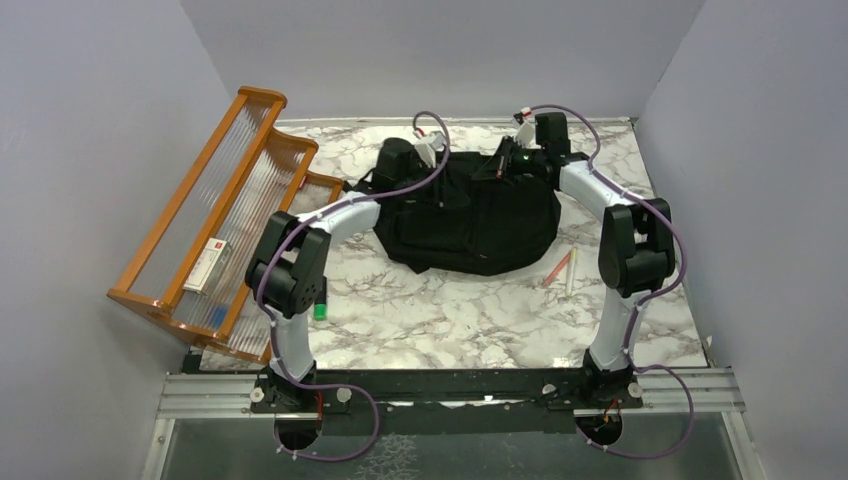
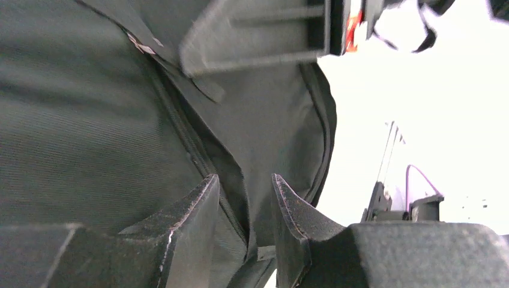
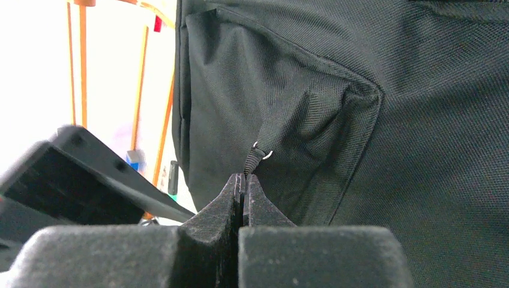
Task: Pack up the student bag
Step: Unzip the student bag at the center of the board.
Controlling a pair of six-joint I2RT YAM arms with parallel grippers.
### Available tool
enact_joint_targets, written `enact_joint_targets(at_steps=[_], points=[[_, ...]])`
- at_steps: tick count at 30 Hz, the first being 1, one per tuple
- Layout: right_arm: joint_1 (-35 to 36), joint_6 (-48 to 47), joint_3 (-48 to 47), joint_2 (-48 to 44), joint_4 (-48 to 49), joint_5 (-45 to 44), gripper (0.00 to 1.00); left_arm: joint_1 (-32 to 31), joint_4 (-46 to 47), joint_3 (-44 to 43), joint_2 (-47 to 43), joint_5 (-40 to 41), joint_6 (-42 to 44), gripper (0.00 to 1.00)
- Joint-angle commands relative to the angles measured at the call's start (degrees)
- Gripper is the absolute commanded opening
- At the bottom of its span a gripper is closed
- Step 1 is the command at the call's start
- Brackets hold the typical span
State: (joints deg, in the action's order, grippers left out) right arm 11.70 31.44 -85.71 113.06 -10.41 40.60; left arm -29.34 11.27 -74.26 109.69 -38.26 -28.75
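Note:
The student bag [image 1: 470,220], a black fabric backpack, lies at the back middle of the marble table. My left gripper [image 1: 428,152] is at the bag's far left top. In the left wrist view its jaws [image 2: 243,179] stand open, with a zip seam and a fold of the bag's fabric [image 2: 78,120] running between the fingers, not pinched. My right gripper [image 1: 512,150] is at the bag's far right top. In the right wrist view it [image 3: 245,177] is shut on the woven zip pull [image 3: 254,157], which hangs from a small metal ring on the bag [image 3: 420,120].
An orange wooden rack [image 1: 215,215] with ribbed clear panels leans at the left and holds a white box [image 1: 208,265]. A small green object [image 1: 320,311] lies by the left arm. An orange pencil [image 1: 557,268] and a pale pen [image 1: 572,272] lie right of the bag.

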Motion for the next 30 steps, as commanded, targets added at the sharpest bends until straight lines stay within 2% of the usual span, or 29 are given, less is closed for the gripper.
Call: enact_joint_targets(at_steps=[1,5,8,15,25,30], points=[[1.31,-1.56,0.81,-2.90,-1.01,1.08,0.00,5.10,7.64,0.69,-4.47,-3.05,-3.78,0.39],[3.15,-2.53,0.94,-2.97,-1.92,0.12,0.00,7.62,6.56,0.06,-2.43,1.51,-5.11,0.38],[4.36,-3.00,1.47,-3.27,-2.40,-1.36,0.01,7.89,2.16,-2.92,1.66,4.94,-3.08,0.38],[6.66,-5.62,3.31,-4.29,-5.33,-5.67,0.00,7.72,3.82,-5.45,8.96,3.44,-4.61,0.40],[7.80,-9.05,9.01,-7.23,-7.49,-14.47,0.00,7.28,3.97,-11.50,11.87,4.09,-4.66,0.44],[7.99,-9.09,11.52,-8.34,-7.70,-15.21,0.00,7.23,3.45,-13.57,13.52,3.98,-4.72,0.45]])
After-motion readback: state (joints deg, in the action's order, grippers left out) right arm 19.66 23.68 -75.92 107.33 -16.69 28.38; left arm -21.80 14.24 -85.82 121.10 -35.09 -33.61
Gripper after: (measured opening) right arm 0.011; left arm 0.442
